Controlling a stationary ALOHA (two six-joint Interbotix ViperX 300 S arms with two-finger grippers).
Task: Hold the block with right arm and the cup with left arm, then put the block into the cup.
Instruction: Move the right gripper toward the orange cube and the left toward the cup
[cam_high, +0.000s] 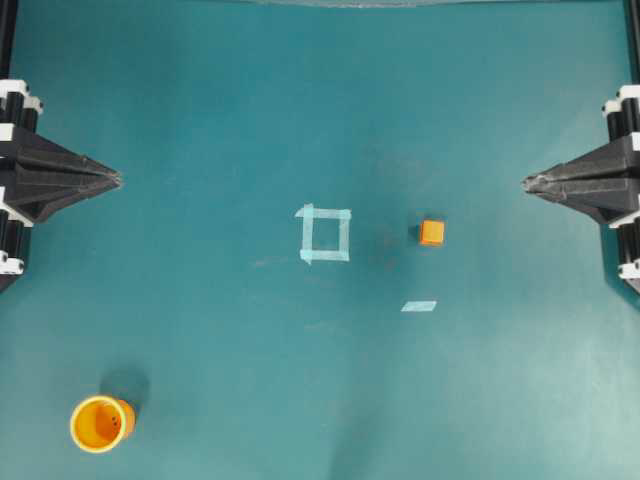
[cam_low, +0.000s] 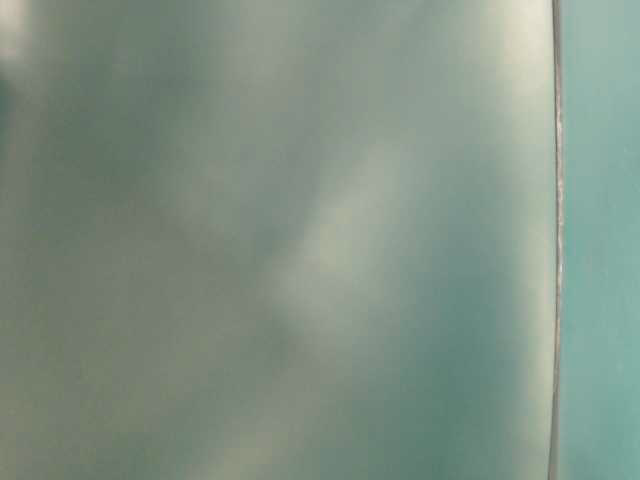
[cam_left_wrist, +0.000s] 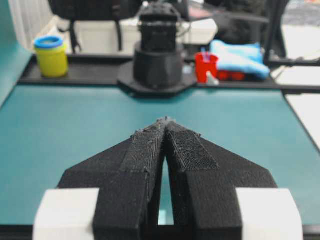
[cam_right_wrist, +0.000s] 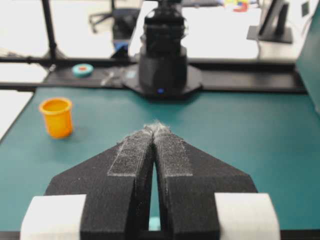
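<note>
The small orange block (cam_high: 432, 232) rests on the teal table, right of centre in the overhead view. The yellow-rimmed orange cup (cam_high: 101, 423) stands upright near the front left corner; the right wrist view also catches the cup (cam_right_wrist: 56, 116) at its left. My left gripper (cam_high: 117, 180) sits at the left edge, shut, its tips touching with nothing between them (cam_left_wrist: 165, 120). My right gripper (cam_high: 527, 183) sits at the right edge, also shut and empty (cam_right_wrist: 156, 125). Both are far from the block and the cup. The block is hidden in both wrist views.
A square outline of pale blue tape (cam_high: 325, 234) marks the table's middle, and a short tape strip (cam_high: 419, 306) lies below the block. The table-level view is a blurred teal surface. Beyond the table's far rim stand a yellow container (cam_left_wrist: 51, 55) and a red cup (cam_left_wrist: 206, 66).
</note>
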